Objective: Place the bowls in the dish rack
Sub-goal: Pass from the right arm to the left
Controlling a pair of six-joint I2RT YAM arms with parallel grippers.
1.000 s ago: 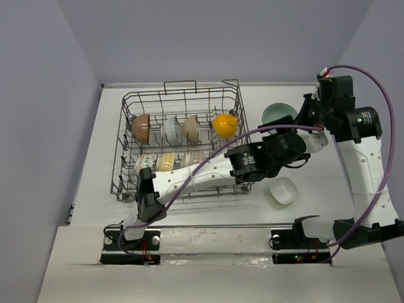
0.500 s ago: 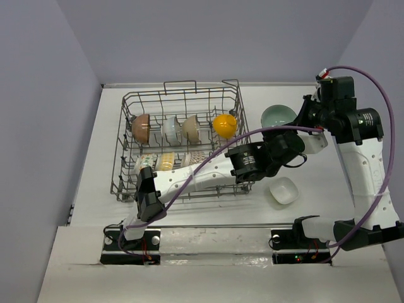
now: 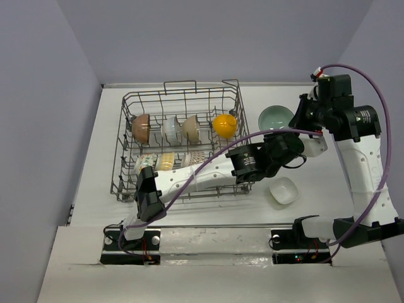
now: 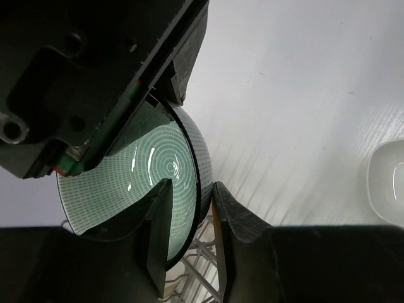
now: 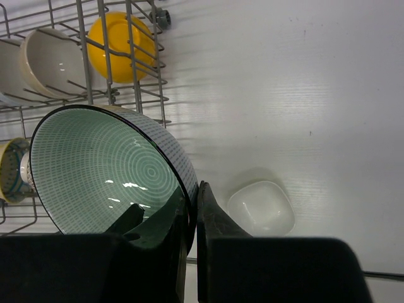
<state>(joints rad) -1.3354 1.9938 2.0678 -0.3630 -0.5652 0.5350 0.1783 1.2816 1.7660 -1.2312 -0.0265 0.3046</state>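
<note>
Teal bowl (image 5: 107,170): glazed ceramic, ringed inside, fine grid pattern, dark rim. Held tilted above table (image 3: 252,101), just right of wire rack (image 3: 123,136). Right pincer (image 5: 192,202) clamped on rim. Left pincer (image 4: 192,192) astride wall, part open, grip unclear. Squarish white bowl (image 3: 283,190) lies apart from rack.

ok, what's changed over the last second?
The left end effector has narrowed its jaws around the rim of the pale teal patterned ceramic bowl; a firm grip can't be confirmed yet. The right end effector, still pinching that rim, has carried the bowl slightly left, toward the grey wire dish rack. Unchanged: the bowls in the rack and the squarish white bowl.
</note>
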